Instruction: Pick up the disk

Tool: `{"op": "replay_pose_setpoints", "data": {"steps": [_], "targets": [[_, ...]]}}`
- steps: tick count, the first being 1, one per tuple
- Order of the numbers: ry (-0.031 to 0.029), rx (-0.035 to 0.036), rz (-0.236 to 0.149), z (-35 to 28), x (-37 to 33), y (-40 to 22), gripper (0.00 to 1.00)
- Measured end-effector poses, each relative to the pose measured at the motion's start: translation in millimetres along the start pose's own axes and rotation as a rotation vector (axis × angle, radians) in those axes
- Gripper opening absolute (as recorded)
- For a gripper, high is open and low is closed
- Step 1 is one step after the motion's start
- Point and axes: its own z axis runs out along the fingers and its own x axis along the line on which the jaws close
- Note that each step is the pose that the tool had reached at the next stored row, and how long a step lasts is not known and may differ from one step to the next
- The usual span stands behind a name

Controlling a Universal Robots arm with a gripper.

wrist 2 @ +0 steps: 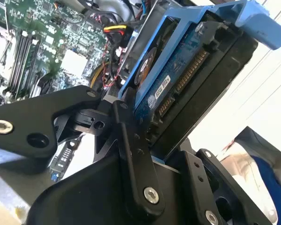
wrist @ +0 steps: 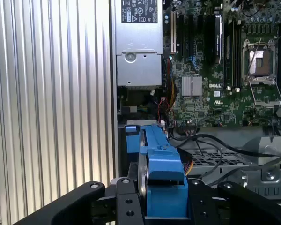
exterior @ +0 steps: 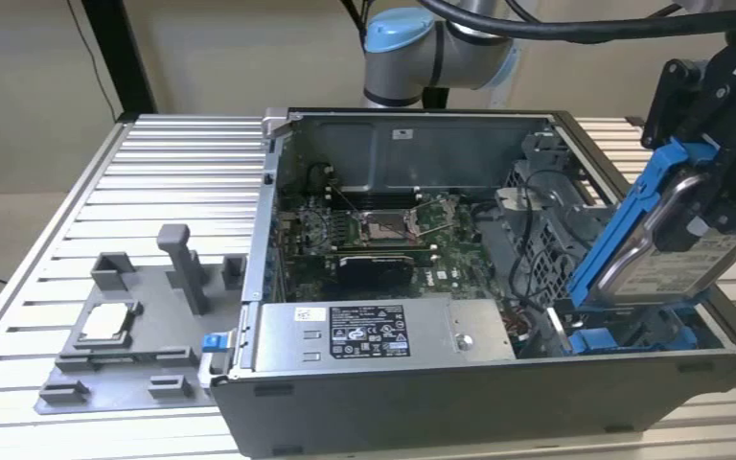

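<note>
The ribbed metal table (exterior: 150, 182) carries an open computer case (exterior: 471, 402), and the exterior view takes in the case and part of the table, with the arm's blue-capped joint (exterior: 406, 38) behind the case. The hand (exterior: 713, 163) hangs over the case's end at the exterior view's right, closed on the disk (exterior: 655, 259), which stands tilted on edge with its lower end down among the blue drive-bay brackets (exterior: 624, 337) and its blue frame (exterior: 624, 220) facing the case's middle. Below and beside the hand lie the motherboard (exterior: 368, 230) with its bare processor socket, and nearer the front the grey power supply (exterior: 368, 331) with a white sticker. Well apart from the hand, on the table beyond the case at the exterior view's left, a grey fixture tray (exterior: 126, 374) holds a small square silver chip (exterior: 106, 321). The second wrist view adds the disk's underside (wrist 2: 178, 79), a blue circuit board with a row of connector contacts, clamped between the black fingers (wrist 2: 131, 154). The first wrist view looks along the disk's edge (wrist: 164, 178), showing its blue frame pinched between the fingers, with the motherboard (wrist: 210, 93) and power supply (wrist: 138, 51) beyond.
</note>
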Motion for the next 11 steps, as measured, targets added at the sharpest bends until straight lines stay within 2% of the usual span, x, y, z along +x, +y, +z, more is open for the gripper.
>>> {"op": "replay_pose_setpoints", "data": {"steps": [11], "targets": [[-0.0003,-0.0014,0.006,10.0,0.3,-4.4,0.0]]}}
